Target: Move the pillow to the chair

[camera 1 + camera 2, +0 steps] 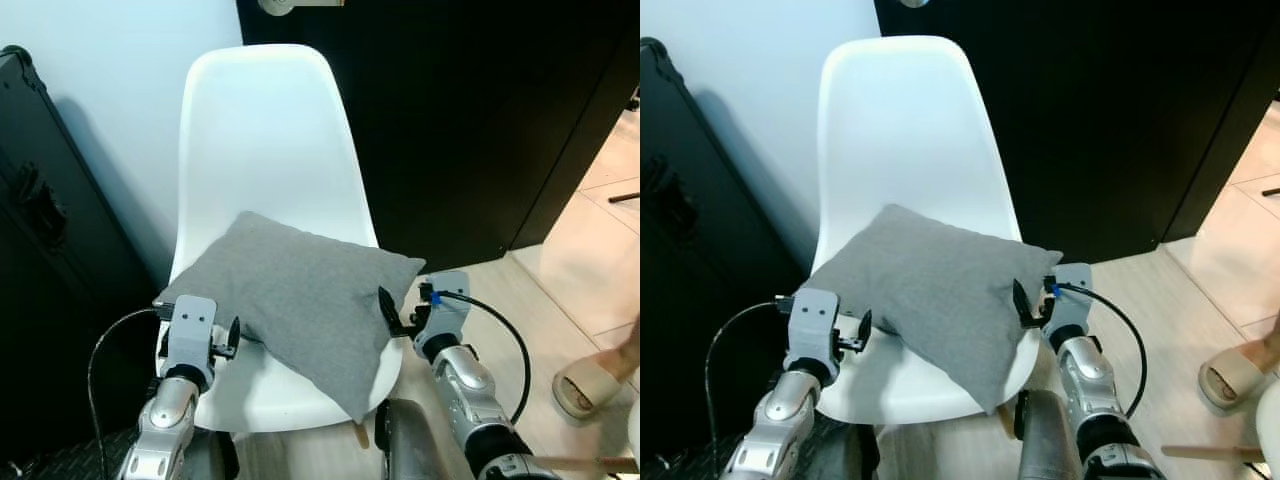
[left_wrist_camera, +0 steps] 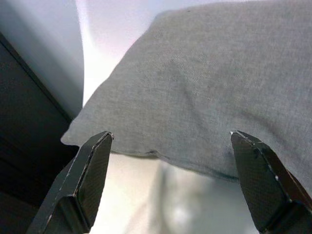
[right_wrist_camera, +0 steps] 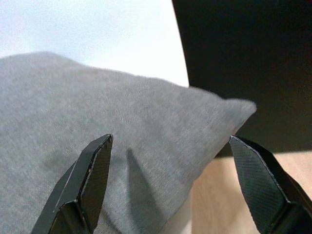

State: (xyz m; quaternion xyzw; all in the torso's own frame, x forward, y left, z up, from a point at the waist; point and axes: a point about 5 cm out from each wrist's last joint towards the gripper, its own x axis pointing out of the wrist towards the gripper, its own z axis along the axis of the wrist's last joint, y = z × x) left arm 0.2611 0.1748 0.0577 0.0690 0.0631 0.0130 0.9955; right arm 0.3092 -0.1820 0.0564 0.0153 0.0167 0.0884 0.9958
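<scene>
So going left to right: there's a black hard case (image 1: 40,230) standing against the pale wall on the far left, no label on it I can read. Then the left gripper (image 1: 236,338), fingers spread wide and holding nothing, sitting right at the near-left edge of the grey pillow (image 1: 300,300). The left wrist view shows that edge just ahead of the two fingertips (image 2: 92,165), apart from them as far as I can tell. The pillow itself is already lying on the seat of the white shell chair (image 1: 262,130), turned like a diamond, its long diagonal running from the back-left of the seat to the front-right, where one corner droops over the seat's front lip. On its right side is the right gripper (image 1: 388,312), also open and empty, right beside the pillow's right corner. Both claws are about equally near, one flanking each side, so I'd say the placing is basically done and the next move is just backing the arms straight away without snagging the fabric. Far right, a person's foot in a beige slipper (image 1: 592,385) on the tile floor. No brands or writing anywhere I can make out.
</scene>
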